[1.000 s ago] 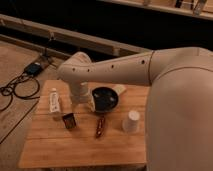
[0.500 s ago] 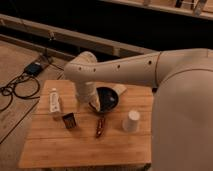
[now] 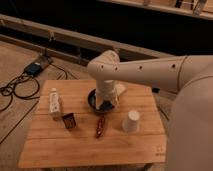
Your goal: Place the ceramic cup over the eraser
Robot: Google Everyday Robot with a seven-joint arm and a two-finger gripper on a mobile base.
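Observation:
The ceramic cup [image 3: 131,121] is small, plain white, and stands on the right part of the wooden table [image 3: 60,147]. The eraser [image 3: 69,120] is a small dark block with reddish markings, left of centre, well apart from the cup. My gripper [image 3: 106,103] hangs down from the white arm [image 3: 145,70] over the black bowl [image 3: 94,101] at the table's middle back. It is left of and behind the cup, and right of and behind the eraser. It holds nothing that I can see.
A slim red-and-dark stick [image 3: 100,127] lies between the eraser and the cup. A white bottle stands at the left. A pale object [image 3: 121,89] sits behind the bowl. Cables and a box [image 3: 34,68] lie on the floor at the left.
The arm has swung to the right. The gripper has moved from the left of the bowl to over it. The cup, eraser and other objects have not moved.

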